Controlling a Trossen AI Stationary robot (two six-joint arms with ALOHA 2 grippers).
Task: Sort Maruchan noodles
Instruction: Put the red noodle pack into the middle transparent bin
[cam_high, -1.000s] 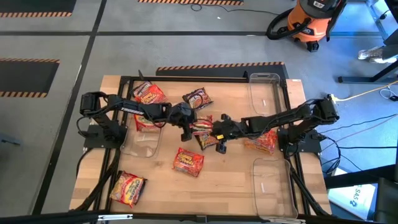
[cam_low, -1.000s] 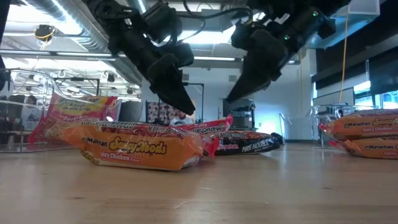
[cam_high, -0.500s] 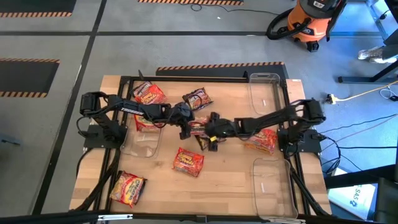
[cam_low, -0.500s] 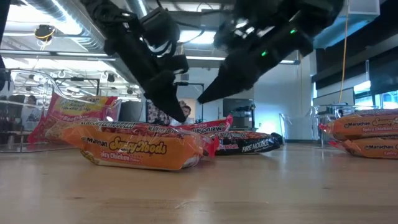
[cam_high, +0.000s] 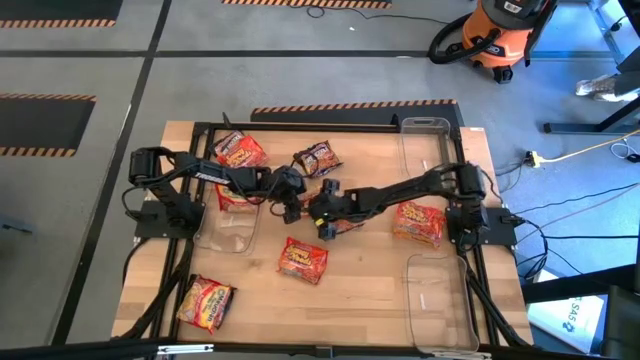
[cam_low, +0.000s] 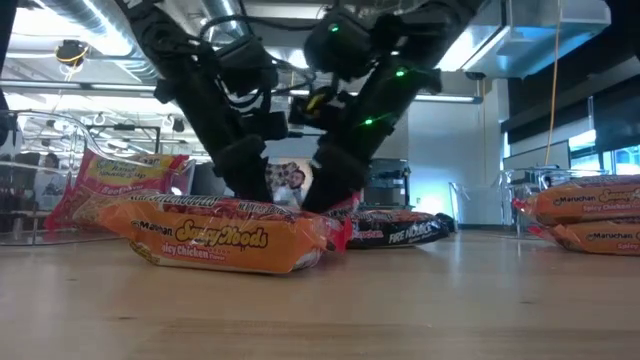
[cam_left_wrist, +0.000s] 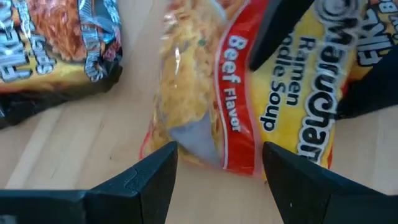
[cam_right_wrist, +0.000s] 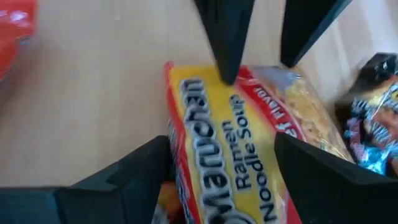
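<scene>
My fingers (cam_right_wrist: 311, 180): two dark prongs, spread wide apart, one on each side of the packet.
My gripper (cam_right_wrist: 221, 171): open, hovering low over the packet, holding nothing.
Noodle packet (cam_right_wrist: 230, 143): red and yellow, lying flat on the wood; I read "Maruchan Ramen Noodle Soup" along it, with pale noodles showing through a clear part.
Other arm's fingers (cam_right_wrist: 224, 34): two dark prongs pointing toward me, one tip touching the packet's far end, the second just beside it.
Dark packet (cam_right_wrist: 373, 137): crinkly, near the first packet's noodle end.
Red packet (cam_right_wrist: 15, 28): only a corner visible, well apart.
Table (cam_right_wrist: 93, 93): light wood.
</scene>
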